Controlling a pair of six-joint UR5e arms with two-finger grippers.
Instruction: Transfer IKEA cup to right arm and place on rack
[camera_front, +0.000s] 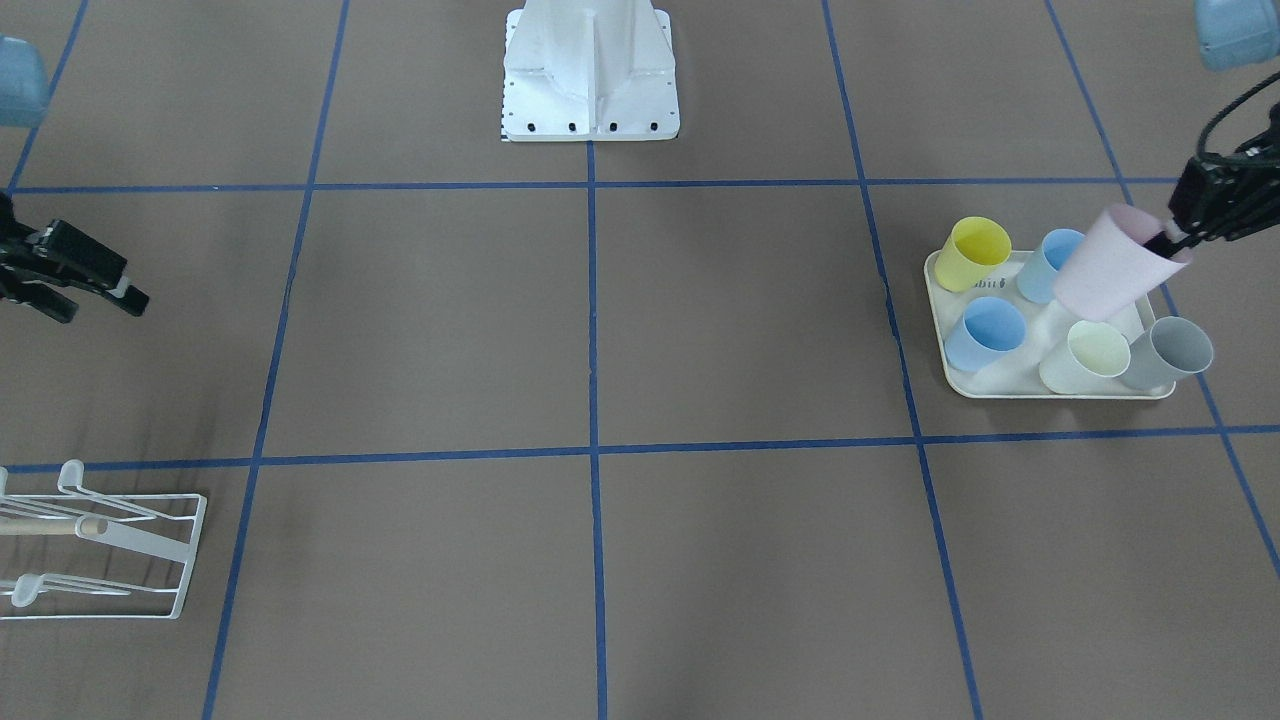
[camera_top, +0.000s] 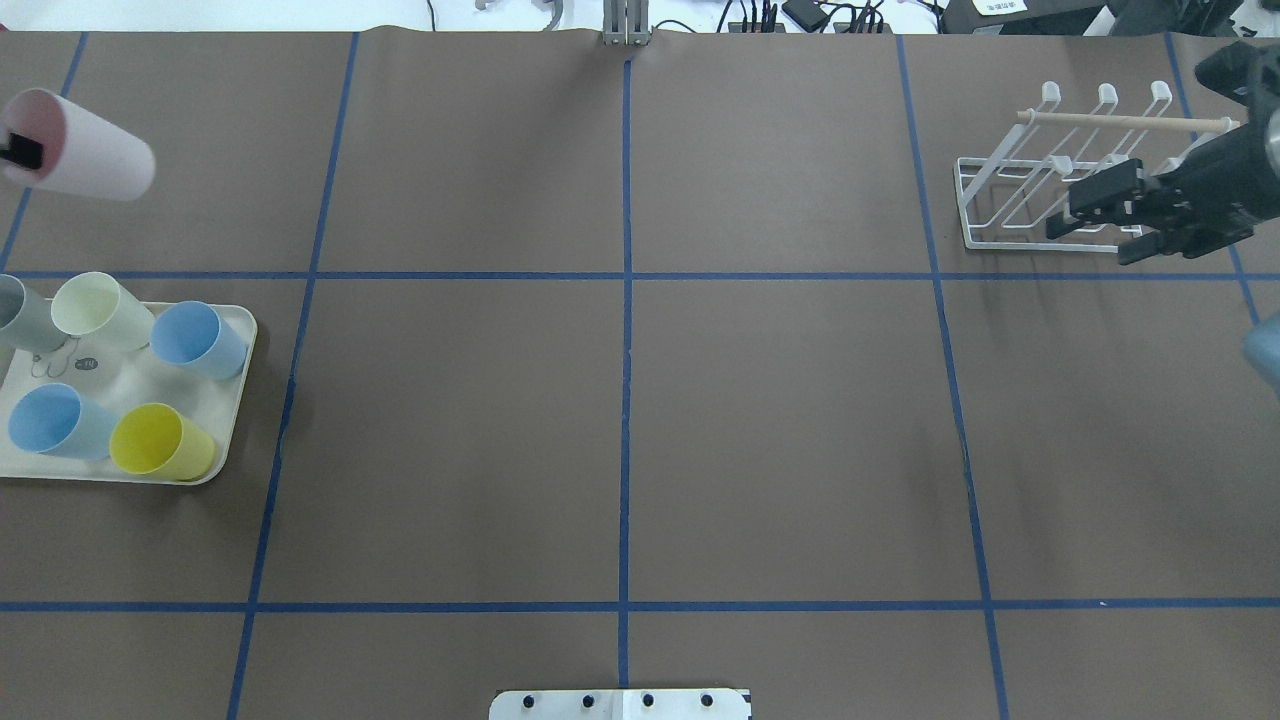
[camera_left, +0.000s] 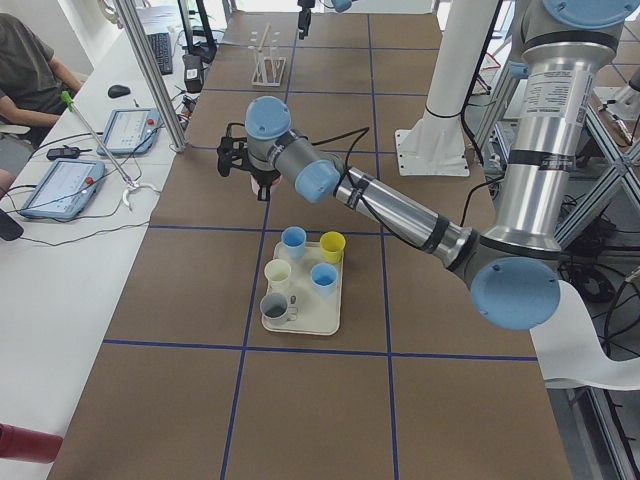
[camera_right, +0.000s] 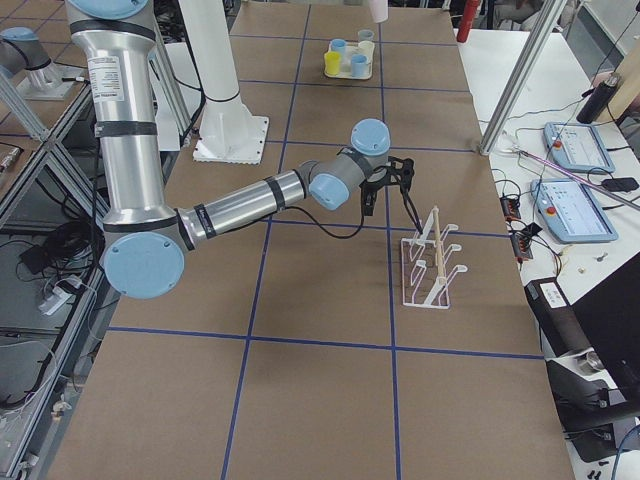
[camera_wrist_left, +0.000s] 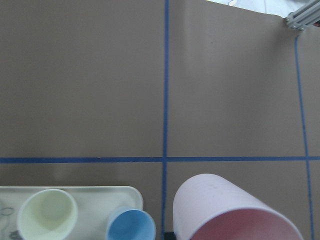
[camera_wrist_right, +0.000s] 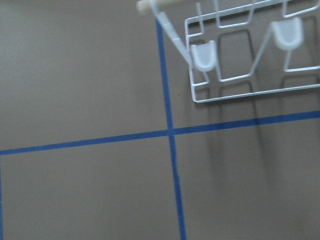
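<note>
A pale pink IKEA cup (camera_top: 90, 158) is held tilted in the air at about 10 o'clock over the brown table (camera_top: 620, 420) in the overhead view. It is pinched at its rim by the left gripper (camera_front: 1170, 241), with one finger seen inside the mouth. At 9 o'clock a cream tray (camera_top: 115, 380) is set, and on it five cups are seen: a yellow cup (camera_top: 160, 445), two blue cups (camera_top: 200, 338), a pale green cup (camera_top: 100, 308) and a grey cup (camera_top: 25, 315). At 2 o'clock stands the white wire rack (camera_top: 1010, 195) with its wooden dowel (camera_top: 1120, 119). Just beside it the right gripper (camera_top: 1090, 225) is held above the table, fingers apart and empty, well apart from the pink cup.
</note>
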